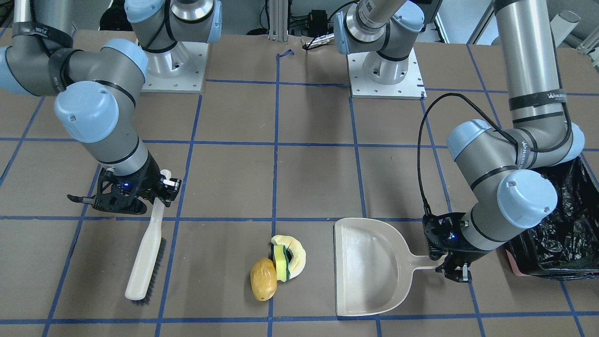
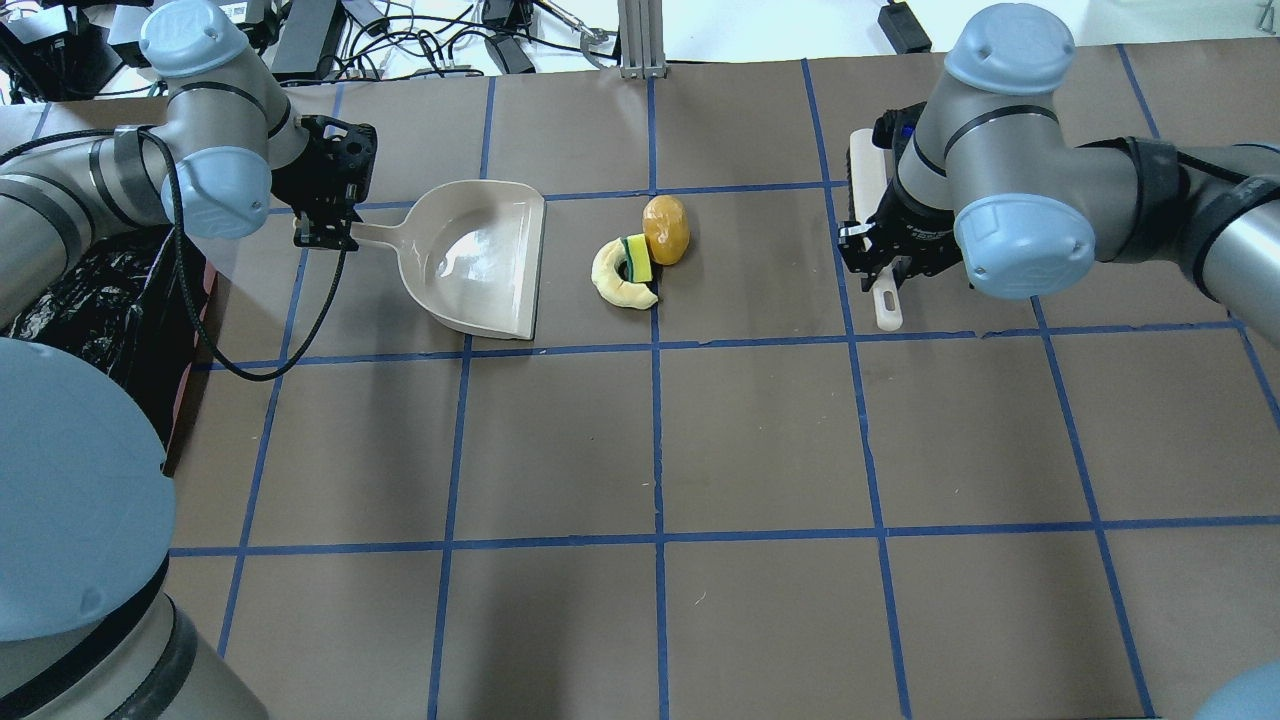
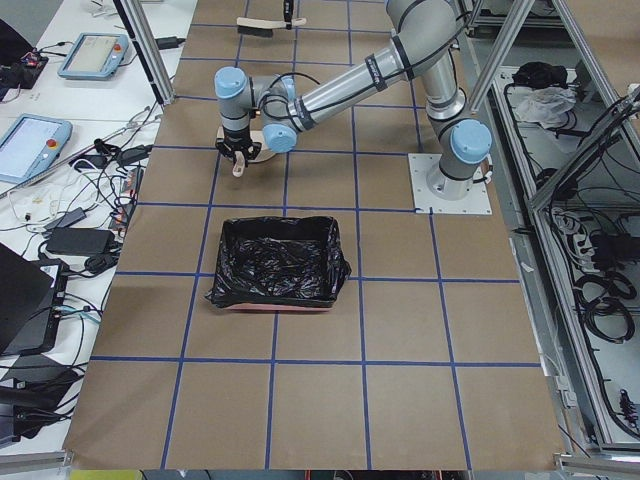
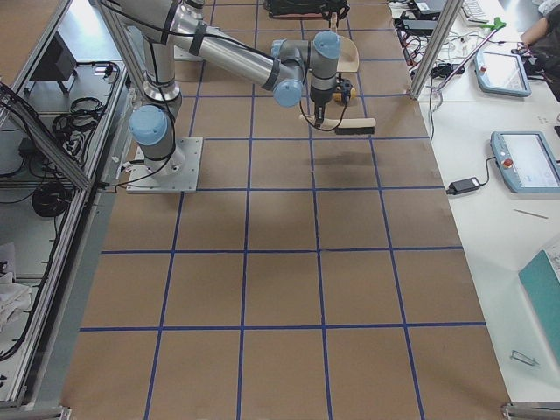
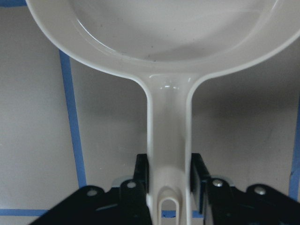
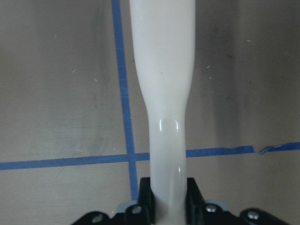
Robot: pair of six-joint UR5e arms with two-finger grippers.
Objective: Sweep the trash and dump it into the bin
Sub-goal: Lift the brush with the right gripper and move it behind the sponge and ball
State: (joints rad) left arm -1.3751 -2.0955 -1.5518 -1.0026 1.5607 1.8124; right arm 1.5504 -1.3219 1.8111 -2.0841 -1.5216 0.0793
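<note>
Overhead exterior: trash (image 2: 637, 262) between left fingers (image 2: 312, 236), clamped on dustpan handle (image 2: 378, 237), and right fingers (image 2: 866, 266), clamped on brush handle (image 2: 887, 306).

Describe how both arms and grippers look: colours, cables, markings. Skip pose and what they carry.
Both the left arm and right arm are grey metal tubes with light blue joint caps and black straps with white lettering. A black cable loops down to the left gripper. It and the right gripper are black, each with a small blue light.

Golden potato lump (image 1: 263, 279), yellow-green sponge block (image 1: 280, 261), pale ring slice (image 1: 299, 255) clustered, touching; black-bagged bin (image 1: 566, 224) apart, upright.
</note>
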